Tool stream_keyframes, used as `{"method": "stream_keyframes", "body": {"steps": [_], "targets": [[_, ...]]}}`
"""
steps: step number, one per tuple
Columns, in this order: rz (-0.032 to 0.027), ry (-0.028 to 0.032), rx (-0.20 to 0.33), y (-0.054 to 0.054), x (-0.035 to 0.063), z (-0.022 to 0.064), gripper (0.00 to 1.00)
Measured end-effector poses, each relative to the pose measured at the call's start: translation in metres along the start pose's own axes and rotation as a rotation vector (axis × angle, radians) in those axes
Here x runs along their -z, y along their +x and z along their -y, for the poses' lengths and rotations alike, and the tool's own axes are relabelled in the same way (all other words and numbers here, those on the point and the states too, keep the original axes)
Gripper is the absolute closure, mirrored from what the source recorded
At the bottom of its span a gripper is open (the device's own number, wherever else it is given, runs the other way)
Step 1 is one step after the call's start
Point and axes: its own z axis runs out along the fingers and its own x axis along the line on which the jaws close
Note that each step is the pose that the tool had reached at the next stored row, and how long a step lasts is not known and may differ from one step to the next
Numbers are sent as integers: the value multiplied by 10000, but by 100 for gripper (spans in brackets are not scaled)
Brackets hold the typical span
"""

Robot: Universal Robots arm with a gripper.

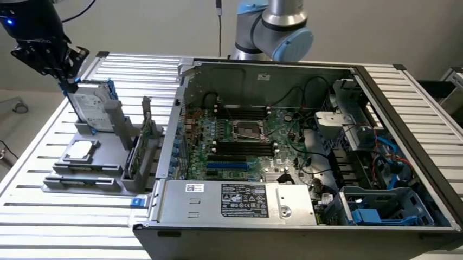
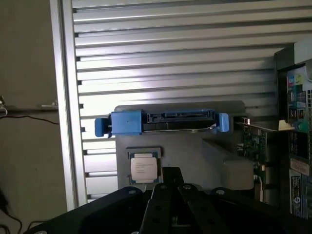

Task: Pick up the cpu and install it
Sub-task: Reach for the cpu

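The cpu (image 1: 82,150) is a small silvery square lying flat in a recess of the grey holder (image 1: 79,179) on the exterior view's left. In the wrist view the cpu (image 2: 144,168) sits just beside my fingertips. My gripper (image 1: 69,82) hangs above the holder's far end, close over the upright hard drive (image 1: 94,108). The gripper (image 2: 171,171) is shut, with its two fingers together and nothing between them. The dark metal-framed socket (image 1: 246,130) sits in the middle of the motherboard inside the open computer case (image 1: 405,124).
The hard drive with blue bracket (image 2: 163,122) stands on edge in the holder, just beyond the cpu. A card (image 1: 147,142) stands upright between holder and case. The slatted metal table (image 1: 43,216) carries everything. The arm's base (image 1: 271,27) rises behind the case.
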Motion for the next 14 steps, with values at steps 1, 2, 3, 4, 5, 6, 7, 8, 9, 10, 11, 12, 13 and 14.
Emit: {"method": "stream_keyframes", "body": {"steps": [1, 2, 3, 4, 5, 6, 7, 8, 9, 10, 11, 12, 13, 14], "targets": [[-6, 3, 0, 43, -10, 4, 89], [-9, 12, 0, 82, -19, 7, 89], [-22, 23, 1, 101, -25, 9, 89], [-50, 38, 5, 106, -30, 13, 89], [-98, 58, 12, 107, -33, 18, 89], [-156, 84, 16, 107, -35, 23, 89], [-207, 108, 21, 107, -38, 29, 89], [-261, 131, 28, 107, -41, 35, 89], [-310, 151, 41, 107, -44, 41, 89], [-352, 170, 65, 107, -47, 44, 89], [-361, 183, 114, 107, -50, 46, 89], [-365, 186, 192, 107, -53, 46, 89], [-354, 188, 296, 107, -58, 47, 89], [-313, 187, 371, 107, -60, 48, 89]]}}
